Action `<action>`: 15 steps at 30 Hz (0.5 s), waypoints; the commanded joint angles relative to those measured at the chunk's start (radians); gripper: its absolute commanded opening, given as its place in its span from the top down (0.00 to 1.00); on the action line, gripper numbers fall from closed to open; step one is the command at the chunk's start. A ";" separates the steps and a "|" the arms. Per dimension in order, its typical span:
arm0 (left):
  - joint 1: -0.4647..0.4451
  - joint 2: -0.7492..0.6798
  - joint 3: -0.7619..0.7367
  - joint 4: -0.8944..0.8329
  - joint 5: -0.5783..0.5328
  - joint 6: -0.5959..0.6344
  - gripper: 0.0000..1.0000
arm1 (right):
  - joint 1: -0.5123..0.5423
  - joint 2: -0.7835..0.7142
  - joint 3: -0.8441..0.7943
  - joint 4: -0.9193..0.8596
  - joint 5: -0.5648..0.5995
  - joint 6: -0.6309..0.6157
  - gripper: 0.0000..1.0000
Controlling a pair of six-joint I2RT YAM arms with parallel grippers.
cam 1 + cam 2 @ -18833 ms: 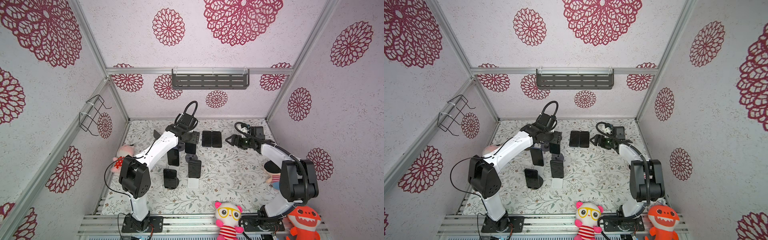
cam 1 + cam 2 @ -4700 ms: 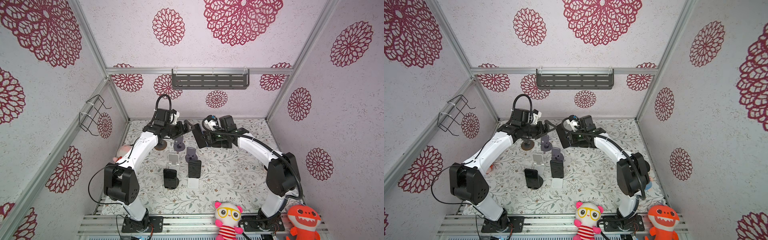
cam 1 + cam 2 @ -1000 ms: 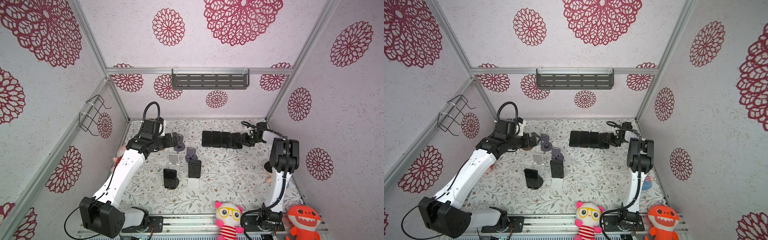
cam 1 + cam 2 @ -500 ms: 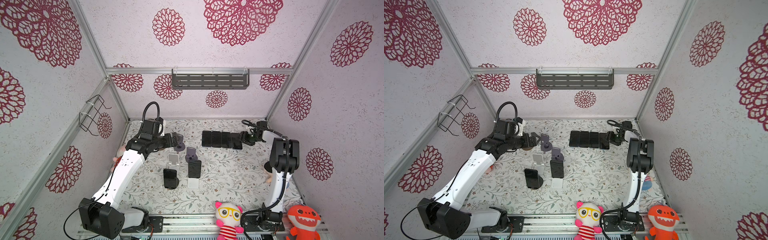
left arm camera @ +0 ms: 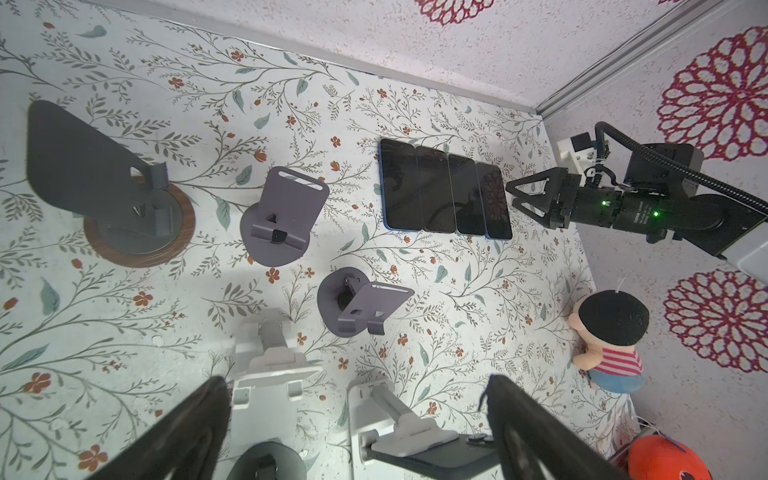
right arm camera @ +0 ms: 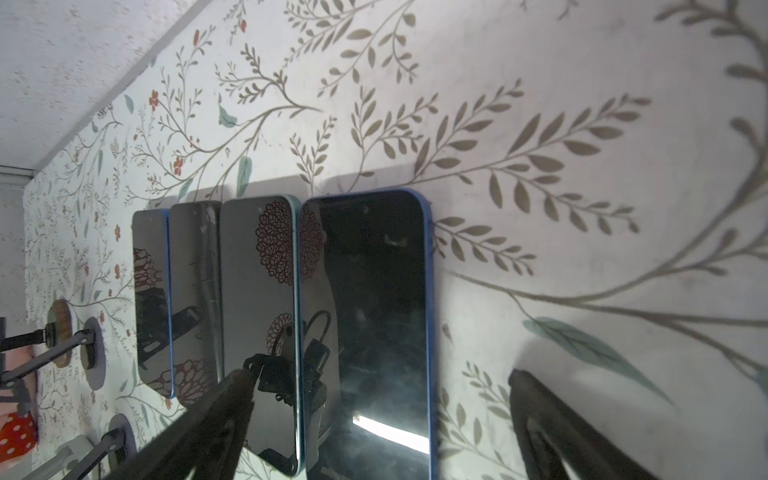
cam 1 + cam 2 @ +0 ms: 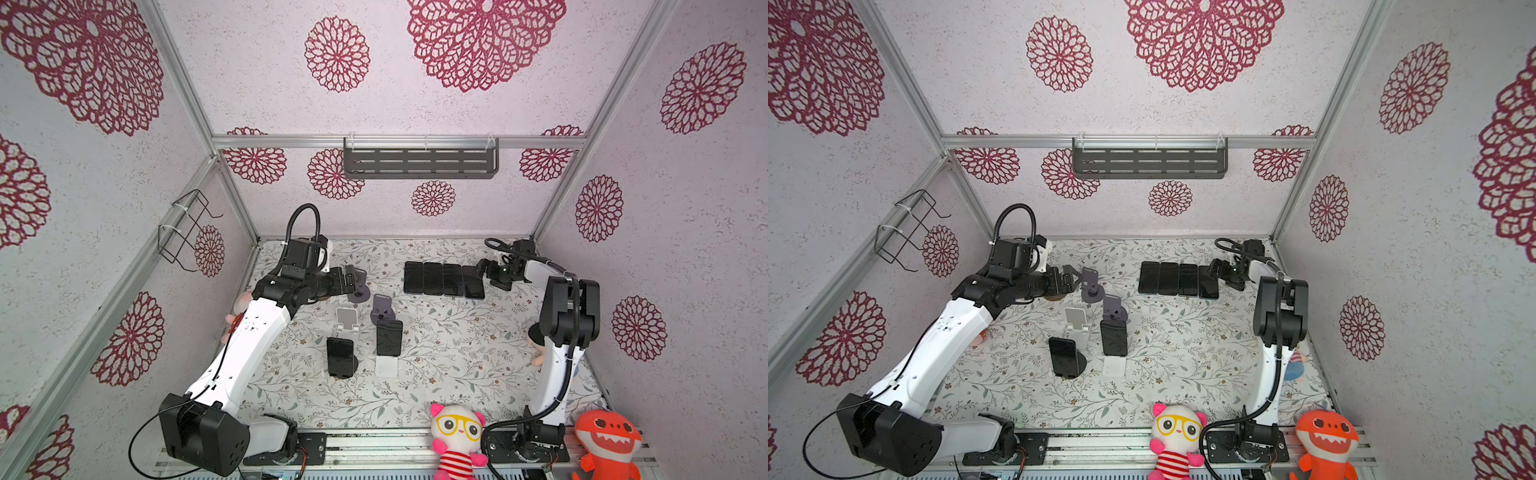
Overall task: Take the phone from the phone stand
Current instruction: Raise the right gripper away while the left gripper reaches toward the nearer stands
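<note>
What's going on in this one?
Two robot arms are clearing phones off stands. Four flat phones lie in a row at the back. The right gripper stands open and empty beside the rightmost phone. The left gripper is open and empty too, near an empty purple stand. Not yet removed: the front-left phone on a black stand and the front-right phone on a white stand.
</note>
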 commanded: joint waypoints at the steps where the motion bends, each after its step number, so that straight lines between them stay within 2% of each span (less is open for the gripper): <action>1: 0.005 0.006 0.008 -0.006 0.007 0.024 0.02 | 0.001 -0.124 -0.044 0.028 0.064 0.019 0.01; 9: -0.007 -0.031 -0.008 -0.056 -0.048 0.039 0.03 | 0.008 -0.263 -0.119 0.002 0.128 0.023 0.01; 15: -0.049 -0.104 -0.066 -0.073 -0.128 0.036 0.03 | 0.066 -0.472 -0.263 0.057 0.307 0.011 0.01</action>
